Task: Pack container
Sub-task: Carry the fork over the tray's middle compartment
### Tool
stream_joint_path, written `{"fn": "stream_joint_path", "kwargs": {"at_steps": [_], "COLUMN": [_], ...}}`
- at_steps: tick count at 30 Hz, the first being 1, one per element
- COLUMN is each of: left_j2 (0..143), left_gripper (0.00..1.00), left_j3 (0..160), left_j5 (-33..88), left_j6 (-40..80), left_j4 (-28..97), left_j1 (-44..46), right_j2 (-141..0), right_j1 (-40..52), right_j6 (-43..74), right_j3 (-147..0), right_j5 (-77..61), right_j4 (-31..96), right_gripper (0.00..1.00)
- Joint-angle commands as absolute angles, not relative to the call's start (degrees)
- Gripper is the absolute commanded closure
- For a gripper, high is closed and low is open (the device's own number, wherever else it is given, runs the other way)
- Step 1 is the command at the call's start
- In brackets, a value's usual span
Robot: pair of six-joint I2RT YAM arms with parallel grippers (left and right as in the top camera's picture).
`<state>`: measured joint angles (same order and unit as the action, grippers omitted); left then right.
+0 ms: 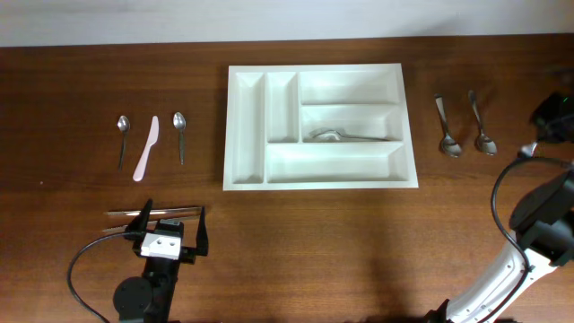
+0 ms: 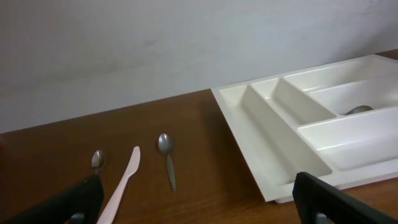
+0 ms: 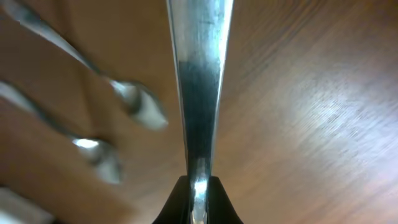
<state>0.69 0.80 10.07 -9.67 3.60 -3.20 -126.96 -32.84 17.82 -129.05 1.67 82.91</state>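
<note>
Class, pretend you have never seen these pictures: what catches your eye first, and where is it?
The white tray sits mid-table on dark wood, with a single spoon in its middle long compartment. In the right wrist view a shiny steel handle fills the frame, pinched in the shut right tool. Left of the tray, a pink knife stands out against the wood.

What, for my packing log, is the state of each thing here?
Container: holds one spoon; other compartments empty.
Left gripper: jaws open, holding nothing.
Right gripper: jaws shut on metal handle.
Pink knife: lying on table.
</note>
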Motion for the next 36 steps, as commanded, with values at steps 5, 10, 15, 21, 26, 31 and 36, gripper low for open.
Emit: {"fn": "stream_joint_path", "kwargs": {"at_steps": [5, 10, 15, 21, 26, 31, 36], "left_j2": [0.3, 0.3, 0.3, 0.3, 0.3, 0.3, 0.3], "left_gripper": [0.01, 0.01, 0.01, 0.01, 0.01, 0.01, 0.01], "left_j3": [0.54, 0.54, 0.54, 0.54, 0.54, 0.54, 0.54], "left_j5": [9.65, 9.65, 9.65, 9.65, 9.65, 9.65, 9.65], "left_j6": [-10.39, -10.39, -10.39, -10.39, -10.39, -10.39, -10.39], "left_j4": [3.7, 3.68, 3.68, 3.7, 3.7, 3.68, 3.68], "left_j1": [-3.57, -3.57, -3.57, -3.57, -3.57, -3.57, -3.57], "right_j2": [-126.67, -126.69, -126.74, -126.89, -127.31, -128.92, -132.29], "right_j1": [-27.9, -21.69, -12.99, -3.77, 2.83, 7.86, 11.75], "right_j6": [40.97, 57.93, 73.6, 86.26, 91.07, 94.39, 100.44], "right_j3": [-136.94, -136.81, -136.81, -136.44, -135.52, -135.52, -135.52], "right_j5": [-14.74, -15.05, -14.35, -6.61, -0.67, 0.73, 1.26], "right_j4": [83.4, 83.37, 82.5, 81.82, 81.82, 81.6, 81.3], "right_gripper": [0.96, 0.96, 0.96, 0.92, 0.92, 0.92, 0.91]}}
